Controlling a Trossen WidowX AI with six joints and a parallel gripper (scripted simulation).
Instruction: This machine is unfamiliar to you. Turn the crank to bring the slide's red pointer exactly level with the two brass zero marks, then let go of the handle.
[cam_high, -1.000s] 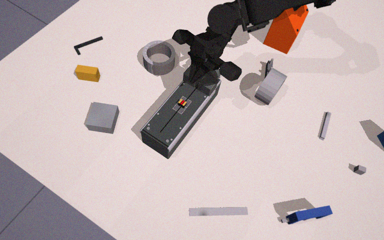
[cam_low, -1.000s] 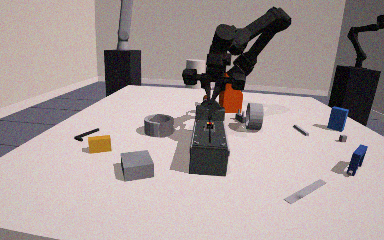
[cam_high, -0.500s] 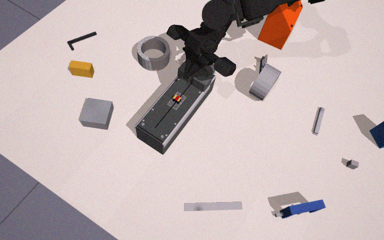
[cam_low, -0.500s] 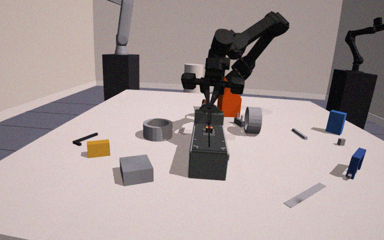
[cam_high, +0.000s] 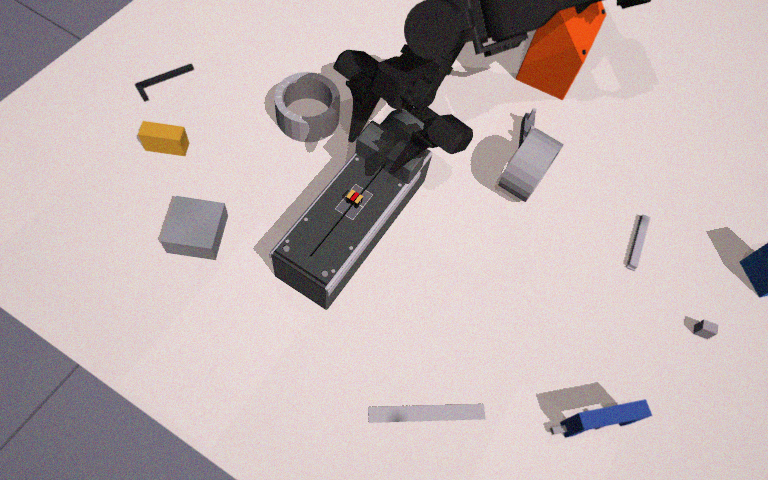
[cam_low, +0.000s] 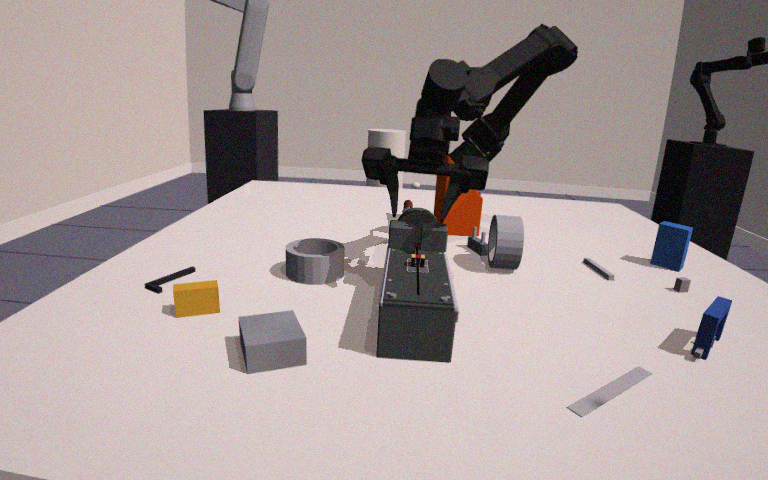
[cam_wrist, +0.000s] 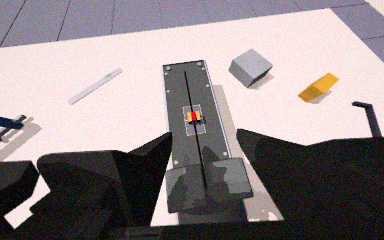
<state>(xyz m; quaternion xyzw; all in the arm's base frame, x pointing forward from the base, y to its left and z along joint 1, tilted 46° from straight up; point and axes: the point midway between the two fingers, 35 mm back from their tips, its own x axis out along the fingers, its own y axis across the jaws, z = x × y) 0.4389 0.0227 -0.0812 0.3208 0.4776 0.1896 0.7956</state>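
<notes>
1. At the left, a yellow block (cam_high: 163, 138) (cam_low: 196, 298) (cam_wrist: 319, 87) and a grey block (cam_high: 193, 226) (cam_low: 271, 342) (cam_wrist: 251, 67) sit well apart from the gripper.
2. A grey ring (cam_high: 284, 110) (cam_low: 314, 268) lies near the machine's far end.
3. The brownish handle (cam_low: 407, 204) shows behind the machine's raised end, between the fingers as seen from outside; contact cannot be told.
4. The machine (cam_high: 334, 226) (cam_low: 416, 331) (cam_wrist: 187, 95) stretches from beneath the gripper toward the exterior camera, its red pointer (cam_high: 354, 196) (cam_low: 417, 256) (cam_wrist: 194, 116) between brass marks (cam_wrist: 199, 116), seemingly level.
5. The gripper (cam_high: 372, 156) (cam_low: 419, 217) (cam_wrist: 204, 134) is released, fingers spread over the raised end.
</notes>
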